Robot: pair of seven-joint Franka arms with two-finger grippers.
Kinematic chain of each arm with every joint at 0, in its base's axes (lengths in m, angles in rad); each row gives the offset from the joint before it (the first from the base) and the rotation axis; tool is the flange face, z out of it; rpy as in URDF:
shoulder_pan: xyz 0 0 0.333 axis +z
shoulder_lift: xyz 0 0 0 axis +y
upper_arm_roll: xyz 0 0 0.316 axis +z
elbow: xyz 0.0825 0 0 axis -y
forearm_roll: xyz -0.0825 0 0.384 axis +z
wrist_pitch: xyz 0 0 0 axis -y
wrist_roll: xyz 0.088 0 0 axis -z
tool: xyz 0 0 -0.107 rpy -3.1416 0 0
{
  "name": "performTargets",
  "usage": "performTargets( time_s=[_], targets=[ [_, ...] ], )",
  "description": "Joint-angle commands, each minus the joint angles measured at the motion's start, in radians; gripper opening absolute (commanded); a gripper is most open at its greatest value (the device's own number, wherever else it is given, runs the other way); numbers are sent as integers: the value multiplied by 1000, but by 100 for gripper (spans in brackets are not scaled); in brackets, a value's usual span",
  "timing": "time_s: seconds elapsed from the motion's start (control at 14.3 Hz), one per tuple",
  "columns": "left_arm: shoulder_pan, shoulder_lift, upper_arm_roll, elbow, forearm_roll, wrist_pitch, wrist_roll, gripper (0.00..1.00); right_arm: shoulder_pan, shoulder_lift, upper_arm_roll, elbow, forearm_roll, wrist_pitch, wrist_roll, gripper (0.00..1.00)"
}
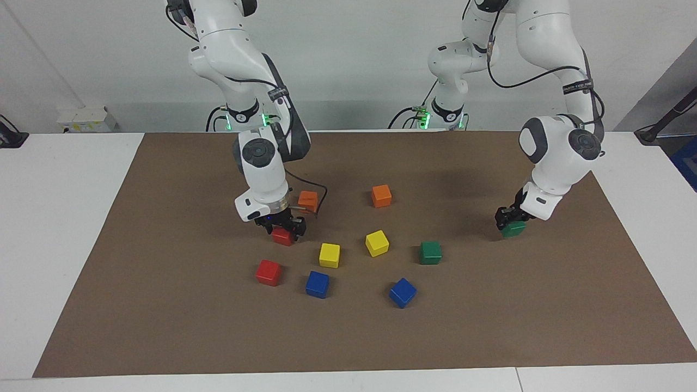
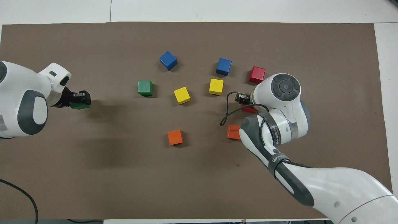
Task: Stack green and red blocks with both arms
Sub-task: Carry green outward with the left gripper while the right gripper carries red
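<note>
On the brown mat (image 1: pixel 163 326), in the facing view, my right gripper (image 1: pixel 284 226) is down at the surface with its fingers closing around a red block (image 1: pixel 282 237); the second red block (image 1: pixel 268 272) sits loose just farther from the robots. Toward the left arm's end of the table, my left gripper (image 1: pixel 511 218) grips a green block (image 1: pixel 513 229) low above the mat. The second green block (image 1: pixel 430 252) rests apart from it, toward the middle, near the yellow cubes (image 1: pixel 377 243).

From overhead, the left gripper (image 2: pixel 78 99) shows the green block (image 2: pixel 80 105) pinched between its fingers, while the free green one (image 2: pixel 145 87) lies farther out. The right gripper (image 2: pixel 244 101) is mostly hidden under its own wrist; only a sliver of its red block (image 2: pixel 248 109) shows, with the free red block (image 2: pixel 257 74) farther from the robots.

I judge only the left grasp made, so closing the right gripper comes next. I would raise each block straight up, well clear of the mat, before travelling, then square it over its same-coloured partner and lower slowly, minding the blue cubes (image 2: pixel 224 66) and an orange cube (image 2: pixel 233 131) close to the right arm's path.
</note>
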Motion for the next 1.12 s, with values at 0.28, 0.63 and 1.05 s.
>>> performTargets(
  time_s=[0.28,0.63,1.05],
  targets=[
    [15,41,-10,-16,69,58,58,43,3,-11,3,-22,12,15,3,0],
    [14,41,-10,-1,70,44,58,100,-73,-130,-3,-19,12,-113,-178,0],
    [-179,124,-11,340,64,-183,-382,100,-318,-216,-3,-56,12,-221,-584,0]
  ],
)
